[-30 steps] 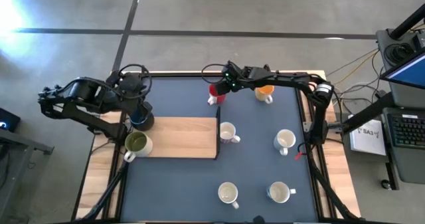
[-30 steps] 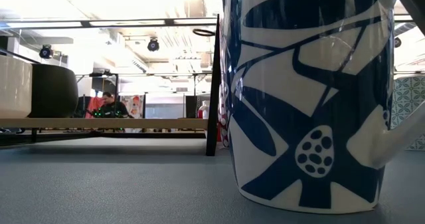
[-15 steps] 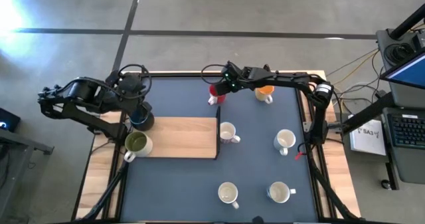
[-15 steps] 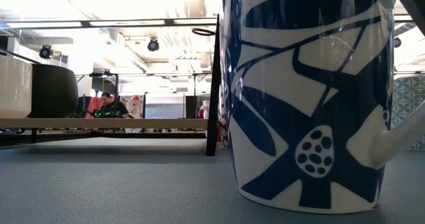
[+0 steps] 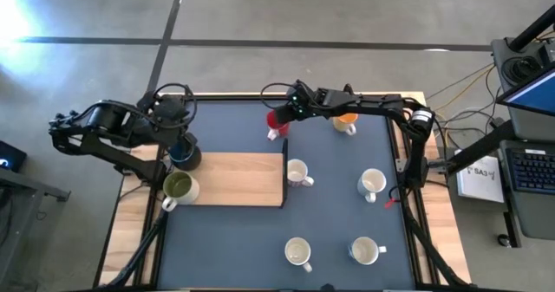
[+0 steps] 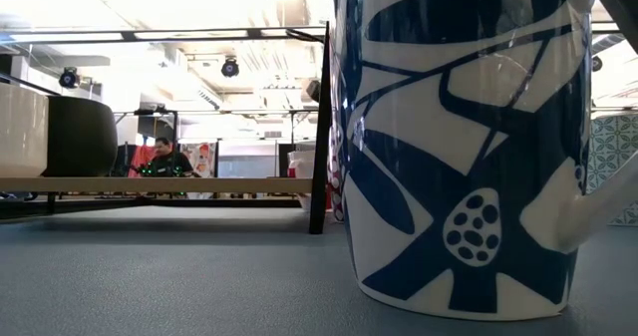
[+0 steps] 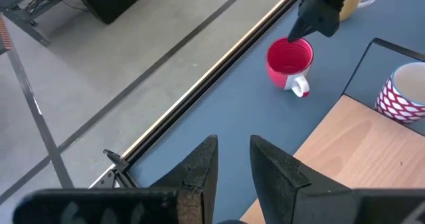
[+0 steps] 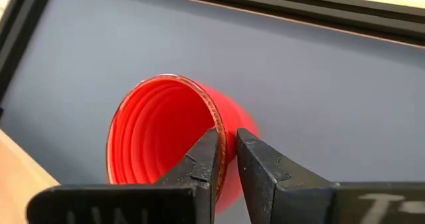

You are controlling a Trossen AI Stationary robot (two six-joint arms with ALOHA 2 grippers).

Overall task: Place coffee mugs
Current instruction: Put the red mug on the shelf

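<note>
progress: two of eight on the board | right end effector (image 5: 290, 115) pinching red mug (image 5: 278, 120) rim at far bench (image 5: 347, 214) edge | left end effector (image 5: 181, 150) empty above blue mug (image 5: 184, 156) at board (image 5: 238, 179) far-left | olive mug (image 5: 179, 185) already placed | we reckon six left

Red mug (image 5: 277, 121) tilts at the mat's far edge, orange mug (image 5: 345, 120) beside it, four white mugs (image 5: 297, 173) nearer, blue (image 5: 184, 154) and olive (image 5: 178, 186) on the board.
</note>
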